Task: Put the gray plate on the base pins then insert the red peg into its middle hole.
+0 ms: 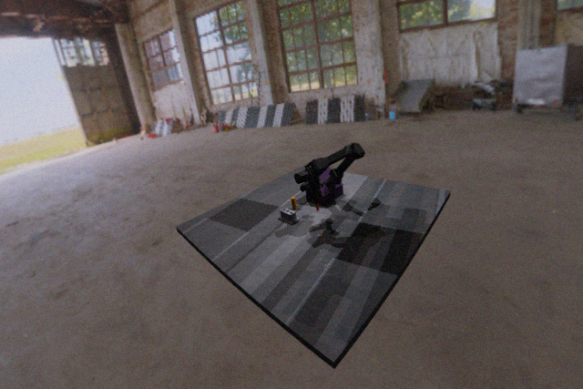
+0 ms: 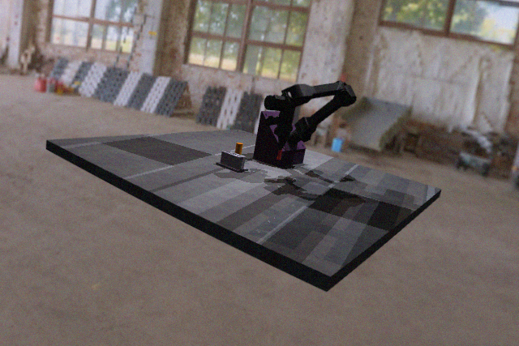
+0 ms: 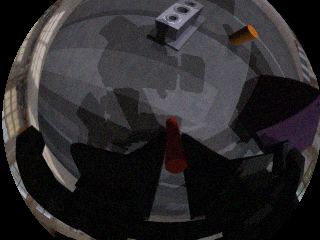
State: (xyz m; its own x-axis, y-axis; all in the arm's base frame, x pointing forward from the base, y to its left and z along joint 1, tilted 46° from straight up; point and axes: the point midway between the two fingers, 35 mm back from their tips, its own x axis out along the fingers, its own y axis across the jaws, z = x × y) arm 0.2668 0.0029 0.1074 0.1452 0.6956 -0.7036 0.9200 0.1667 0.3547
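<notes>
The board (image 2: pixel 126 183) wears grey patchwork stripes. On it: a gray plate (image 3: pixel 179 16), an orange cylinder (image 2: pixel 238 147) behind it, purple block (image 2: pixel 268 141), red peg (image 3: pixel 175 147).
</notes>
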